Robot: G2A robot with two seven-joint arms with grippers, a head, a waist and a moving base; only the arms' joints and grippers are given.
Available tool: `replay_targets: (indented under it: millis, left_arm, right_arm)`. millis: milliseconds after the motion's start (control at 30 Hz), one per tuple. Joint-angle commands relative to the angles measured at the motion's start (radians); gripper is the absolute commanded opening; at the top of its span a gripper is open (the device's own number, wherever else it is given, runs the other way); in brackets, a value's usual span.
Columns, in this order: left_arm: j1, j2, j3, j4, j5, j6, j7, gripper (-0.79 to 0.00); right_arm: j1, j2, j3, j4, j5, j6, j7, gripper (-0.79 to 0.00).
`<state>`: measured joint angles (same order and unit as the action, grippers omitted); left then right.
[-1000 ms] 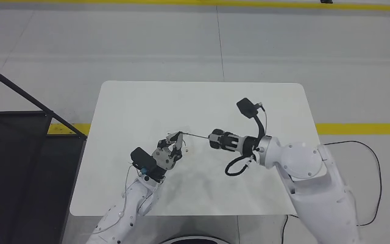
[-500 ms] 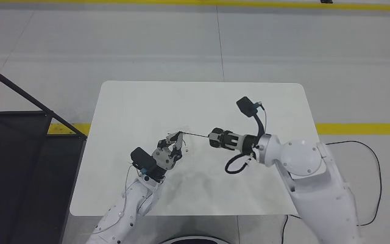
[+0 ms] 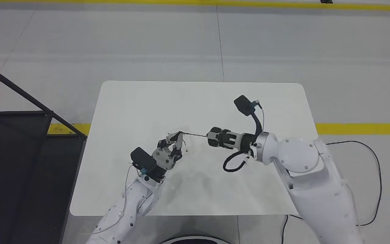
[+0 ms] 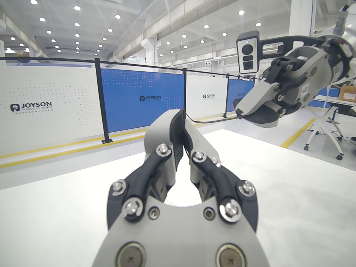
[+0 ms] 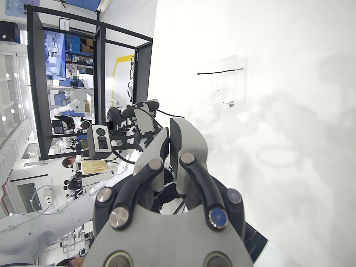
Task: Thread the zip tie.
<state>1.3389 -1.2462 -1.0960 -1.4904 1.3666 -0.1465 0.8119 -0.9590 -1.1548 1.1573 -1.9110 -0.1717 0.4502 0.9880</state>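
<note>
Change over the last second: small, and all on the right side. In the top view the right gripper (image 3: 211,136) has been carried a little toward 10 o'clock, forearm and wrist camera shifted with it. The left gripper (image 3: 175,138) has been kept where it was, just off the middle of the table (image 3: 262,97) on the 7 o'clock side.

Zip tie (image 3: 195,133): held clear of the table as a thin black line between the two grippers, the right one lying at 3 o'clock of the left. The span has been shortened slightly by the shift.

Left gripper: jaws pressed together, one end of the tie pinched at the tips. From there the strand (image 4: 207,122) is seen running out to the right gripper (image 4: 242,112).

Right gripper: jaws drawn all but together. The tie is met at the tips and appears clamped, though the contact is too fine to confirm.

Reading: the ends are judged to be at the start of being brought together. No loop is formed and nothing is threaded yet. Which end carries the head cannot be told.
</note>
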Motion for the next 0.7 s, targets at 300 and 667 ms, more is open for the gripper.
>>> replay_targets:
  millis: [300, 667]
  left_arm:
    - [0.000, 0.000, 0.000, 0.000, 0.000, 0.000, 0.000, -0.785]
    - [0.000, 0.000, 0.000, 0.000, 0.000, 0.000, 0.000, -0.785]
  right_arm:
    - [0.004, 0.001, 0.004, 0.013, 0.048, -0.017, -0.023, -0.785]
    - [-0.003, 0.004, 0.007, 0.004, 0.079, -0.043, -0.045, -0.785]
